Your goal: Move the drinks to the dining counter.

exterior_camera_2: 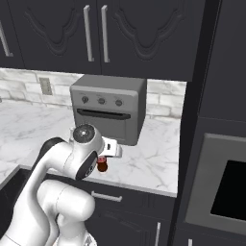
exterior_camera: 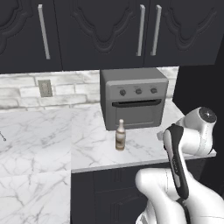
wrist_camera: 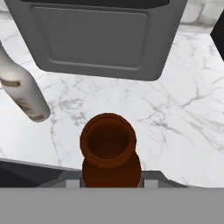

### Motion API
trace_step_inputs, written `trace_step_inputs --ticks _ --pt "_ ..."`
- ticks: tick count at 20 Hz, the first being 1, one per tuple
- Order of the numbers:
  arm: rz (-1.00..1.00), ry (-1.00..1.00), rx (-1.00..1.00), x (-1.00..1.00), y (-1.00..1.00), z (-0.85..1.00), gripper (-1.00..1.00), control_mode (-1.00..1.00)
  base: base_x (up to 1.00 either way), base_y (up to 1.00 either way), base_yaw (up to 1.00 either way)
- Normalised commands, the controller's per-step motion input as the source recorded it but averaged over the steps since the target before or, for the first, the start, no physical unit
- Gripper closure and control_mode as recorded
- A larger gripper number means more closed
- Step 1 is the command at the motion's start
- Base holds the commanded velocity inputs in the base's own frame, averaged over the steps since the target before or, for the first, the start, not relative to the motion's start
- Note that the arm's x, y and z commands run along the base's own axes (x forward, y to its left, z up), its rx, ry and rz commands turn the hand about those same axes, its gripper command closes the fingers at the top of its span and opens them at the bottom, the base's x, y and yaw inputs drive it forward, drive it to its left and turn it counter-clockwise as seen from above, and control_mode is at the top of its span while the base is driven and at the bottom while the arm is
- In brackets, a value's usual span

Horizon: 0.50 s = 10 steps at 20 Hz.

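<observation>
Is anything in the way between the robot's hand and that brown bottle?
Nothing visible. In the hand view the dark brown bottle sits directly at the gripper. The cream-beige bottle stands off to one side, and the grey toaster oven is behind.

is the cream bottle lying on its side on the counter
No. The cream bottle stands upright on the marble counter, just in front of the grey toaster oven.
</observation>
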Motion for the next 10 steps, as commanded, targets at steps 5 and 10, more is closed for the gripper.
trace_step_inputs --ticks 5,10 --pt "0.00 0.00 0.00 0.00 0.00 0.00 1.00 -1.00 0.00 0.00 0.00" --pt "0.00 0.00 0.00 0.00 0.00 0.00 1.00 1.00 -0.40 0.00 -0.01"
